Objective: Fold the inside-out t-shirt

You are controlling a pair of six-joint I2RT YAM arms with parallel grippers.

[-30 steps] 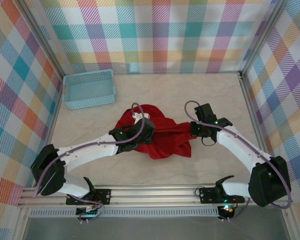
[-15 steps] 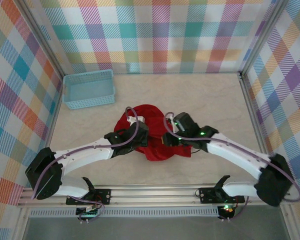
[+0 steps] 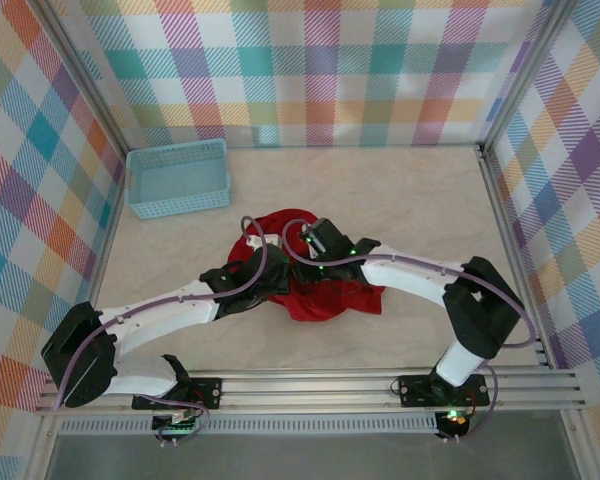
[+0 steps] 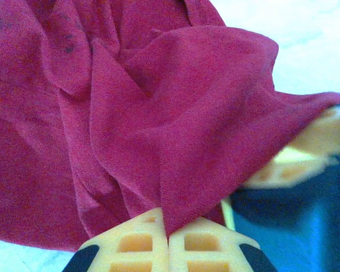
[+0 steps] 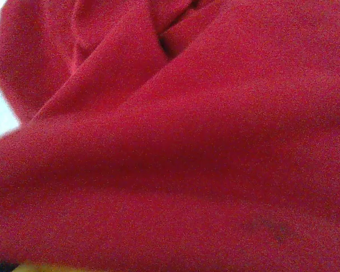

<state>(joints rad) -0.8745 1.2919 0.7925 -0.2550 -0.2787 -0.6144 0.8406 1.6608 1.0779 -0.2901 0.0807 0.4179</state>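
Left end effector [image 4: 169,229] is clamped shut; we see a fold of the inside-out t-shirt [image 4: 130,113] pinched between its yellow fingers [image 4: 136,243]. Right end effector [image 3: 310,245] sits against the same cloth just beside it, and its jaws stand apart. The shirt lies bunched in a red heap mid-worktop [image 3: 400,190], partly under both wrists. A light-blue basket [image 3: 177,178] stands well apart, toward the far left corner.

Crumpled red t-shirt [image 3: 328,298], bunched centrally
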